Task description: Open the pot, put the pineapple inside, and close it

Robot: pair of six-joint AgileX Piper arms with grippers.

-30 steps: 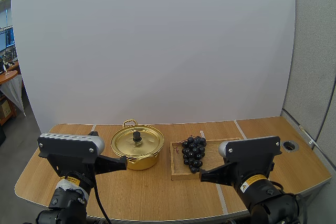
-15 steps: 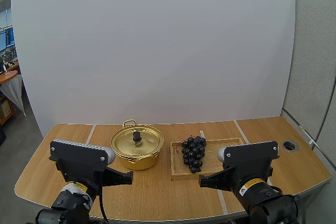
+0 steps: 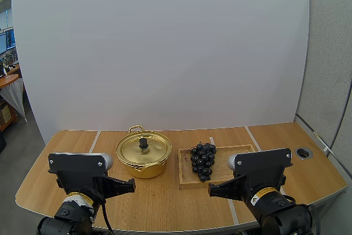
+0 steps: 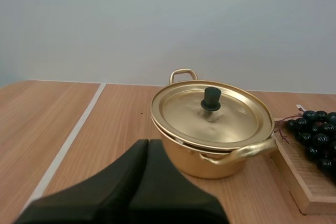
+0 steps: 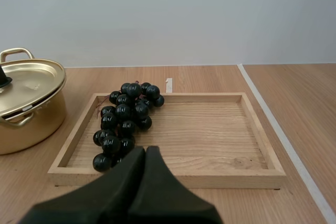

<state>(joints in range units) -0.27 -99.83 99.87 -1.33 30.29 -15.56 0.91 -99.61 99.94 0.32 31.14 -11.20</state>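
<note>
Plainly, no pineapple is on the worktop; the fruit present is a bunch of dark grapes, so I take that as the thing meant for the pot. The bunch lies on the wooden tray, at the tray's end nearest the pot, its stem pointing away from the arms. The gold-coloured pot stands just beside the tray, with its lid seated on it and a small black knob at the lid's centre.

Both arms sit low at the near edge. The left gripper points at the pot, its jaws pressed together into one dark wedge and holding nothing. The right gripper points at the near end of the bunch, its jaws likewise clenched on nothing.

As for handling, the lid looks like thin polished metal: probably light, stiff and slippery. The knob is the natural hold, narrow enough to pinch from two sides; the smooth rim offers little grip. The pot itself may slide on the wood if nudged sideways, so a straight upward pull on the knob seems safest.

The grapes look lumpy and loosely joined, and likely light. A pinch on a single berry could slip or pull it loose. A hold across the thick upper part of the bunch, or at the stem, should carry it whole; the hanging end will probably swing.
</note>
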